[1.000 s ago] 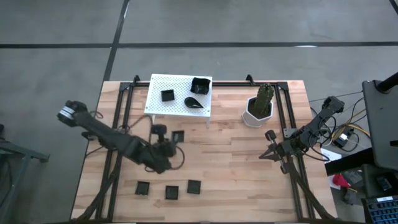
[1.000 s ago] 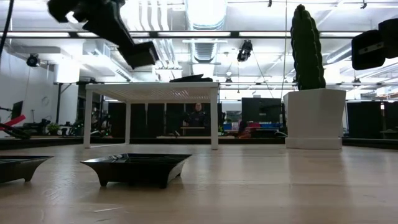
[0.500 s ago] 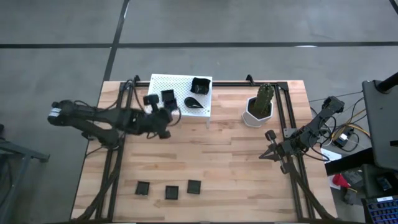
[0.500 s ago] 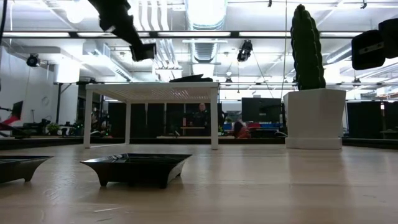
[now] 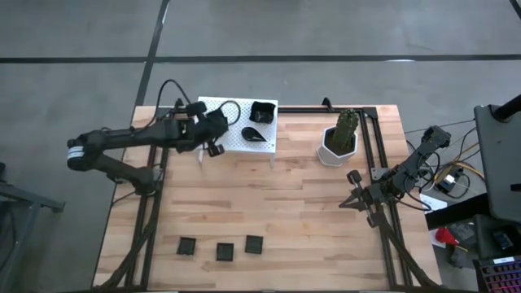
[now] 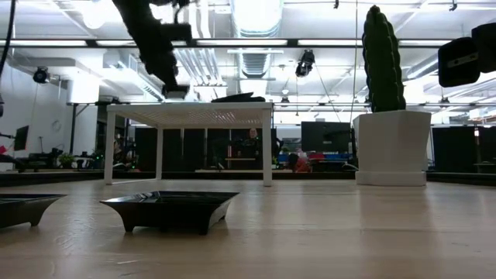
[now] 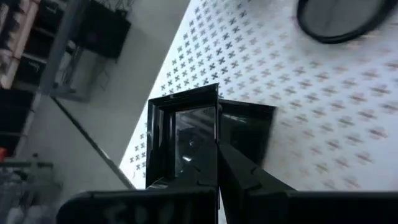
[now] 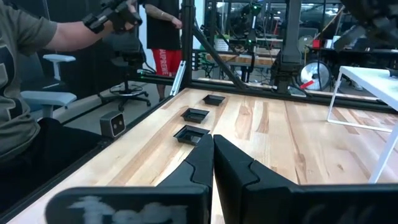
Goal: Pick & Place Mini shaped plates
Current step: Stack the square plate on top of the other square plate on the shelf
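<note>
You have the rack (image 5: 236,114) at the far side of the table (image 5: 293,212), and it is filling up: a raised-rim square plate (image 5: 261,111) sits at its far right corner and a leaf plate (image 5: 257,134) lies just near of that. Your left gripper (image 5: 213,140) is over the rack's left part, fingers (image 7: 233,171) clamped on a small square plate (image 7: 186,140), which another square plate (image 7: 245,130) on the rack overlaps in the wrist view. Whether the held plate touches the rack, you cannot tell. So this placement looks nearly done; release is what remains.

Three small square plates (image 5: 220,248) wait in a row at the near left of the table, well apart from the rack, so expect at least three more trips. Your right gripper (image 5: 356,202) is parked by the right edge, closed and empty.
</note>
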### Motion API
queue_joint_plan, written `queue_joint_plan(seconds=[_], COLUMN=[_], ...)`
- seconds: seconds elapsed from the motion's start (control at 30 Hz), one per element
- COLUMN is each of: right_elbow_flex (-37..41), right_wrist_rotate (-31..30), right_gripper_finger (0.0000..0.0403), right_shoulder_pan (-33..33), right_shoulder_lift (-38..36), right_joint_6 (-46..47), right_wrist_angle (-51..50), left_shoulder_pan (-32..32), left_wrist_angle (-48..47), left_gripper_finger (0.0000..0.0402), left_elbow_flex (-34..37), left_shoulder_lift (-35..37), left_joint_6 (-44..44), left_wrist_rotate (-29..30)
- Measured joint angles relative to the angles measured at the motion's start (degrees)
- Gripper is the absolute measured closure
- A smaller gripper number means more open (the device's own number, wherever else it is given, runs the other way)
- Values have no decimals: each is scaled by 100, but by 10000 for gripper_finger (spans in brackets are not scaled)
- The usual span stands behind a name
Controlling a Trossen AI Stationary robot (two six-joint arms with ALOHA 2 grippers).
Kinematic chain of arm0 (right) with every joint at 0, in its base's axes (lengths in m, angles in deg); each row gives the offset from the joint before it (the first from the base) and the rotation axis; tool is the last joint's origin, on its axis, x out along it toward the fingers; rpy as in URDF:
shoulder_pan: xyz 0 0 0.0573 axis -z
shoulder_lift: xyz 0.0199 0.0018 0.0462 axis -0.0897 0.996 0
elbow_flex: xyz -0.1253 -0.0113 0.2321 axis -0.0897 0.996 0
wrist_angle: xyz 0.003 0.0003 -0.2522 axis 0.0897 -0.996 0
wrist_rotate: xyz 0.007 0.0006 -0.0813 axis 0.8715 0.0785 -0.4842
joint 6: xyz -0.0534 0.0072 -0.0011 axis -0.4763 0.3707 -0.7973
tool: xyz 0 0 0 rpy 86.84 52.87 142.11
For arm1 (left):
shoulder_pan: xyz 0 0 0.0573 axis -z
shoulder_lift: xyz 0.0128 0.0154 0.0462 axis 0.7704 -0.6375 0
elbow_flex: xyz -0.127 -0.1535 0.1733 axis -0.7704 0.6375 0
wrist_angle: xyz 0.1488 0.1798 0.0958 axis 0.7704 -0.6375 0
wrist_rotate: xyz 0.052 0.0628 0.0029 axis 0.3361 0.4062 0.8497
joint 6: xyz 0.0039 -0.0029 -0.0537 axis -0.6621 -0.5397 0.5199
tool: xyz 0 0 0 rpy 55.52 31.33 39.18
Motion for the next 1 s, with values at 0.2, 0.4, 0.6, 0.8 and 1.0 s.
queue_joint_plan(seconds=[0.2, 0.4, 0.6, 0.8, 1.0], right_elbow_flex=[0, 0, 0, 0, 0], right_wrist_rotate=[1, -1, -1, -1, -1], right_gripper_finger=[394, 394, 394, 394, 394], right_shoulder_pan=[0, 1, -1, -1, 0], right_shoulder_lift=[0, -2, -1, 0, -1], right_joint_6=[-7, 4, 1, -7, 2], right_wrist_angle=[-1, -1, 0, 0, 0], left_shoulder_pan=[-238, -243, -243, -231, -230], left_wrist_angle=[129, 131, 177, 192, 195], left_gripper_finger=[401, 402, 402, 402, 401], left_elbow_flex=[9, 10, 8, 2, 9], left_shoulder_lift=[-398, -571, -518, -524, -565], left_joint_6=[-231, -325, -284, -250, -94], left_wrist_rotate=[-527, -171, -168, -262, -421])
